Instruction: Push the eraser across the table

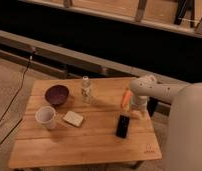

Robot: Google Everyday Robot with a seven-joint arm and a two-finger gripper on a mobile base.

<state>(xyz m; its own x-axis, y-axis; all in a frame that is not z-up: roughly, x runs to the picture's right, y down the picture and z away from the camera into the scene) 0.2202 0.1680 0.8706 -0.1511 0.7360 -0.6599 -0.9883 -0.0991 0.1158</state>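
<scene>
- Hanging low over the right end of the bench [84, 145], the fingers [134, 111] point down from the white arm [149, 90]; whether they are spread or closed, cannot tell.
- Eraser [123, 126]: black flat slab, lying on the planks just beside the fingers, on their near-left side. Contact cannot be told.
- Orange piece [125, 98]: directly above-left of the fingers, against the arm.
- Clear bottle [86, 90]: upright, well left of the fingers and farther back.
- Dark bowl [57, 94]: about level with the bottle, farther left.
- White cup [46, 117]: upright, far left, at the fingers' level.
- Cream block [73, 118]: flat, between the cup and the eraser, nearer the cup.
- Small dark mark [148, 148]: on the corner nearest, below-right of the fingers.
</scene>
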